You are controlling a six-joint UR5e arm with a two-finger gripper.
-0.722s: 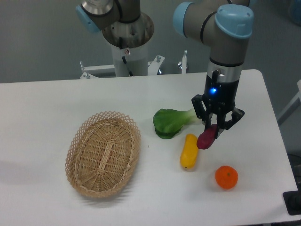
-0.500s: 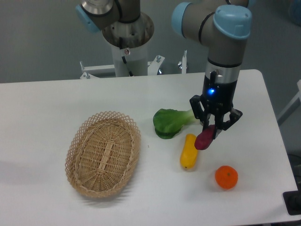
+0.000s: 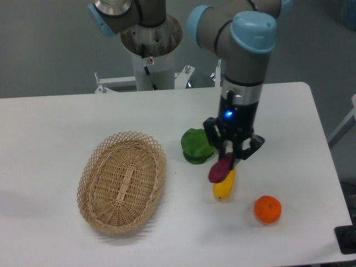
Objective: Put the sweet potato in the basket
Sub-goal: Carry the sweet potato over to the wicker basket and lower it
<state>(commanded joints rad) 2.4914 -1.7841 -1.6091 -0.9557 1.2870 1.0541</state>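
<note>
The pincer (image 3: 229, 158) is clenched on the sweet potato (image 3: 220, 168), holding it tilted in the air over the upper end of a yellow vegetable (image 3: 223, 187). A green leafy vegetable (image 3: 196, 146) sits at its 10 o'clock, an orange (image 3: 267, 209) at 4 o'clock. The basket (image 3: 122, 181) lies well apart at 9 o'clock on the table (image 3: 55, 128).
</note>
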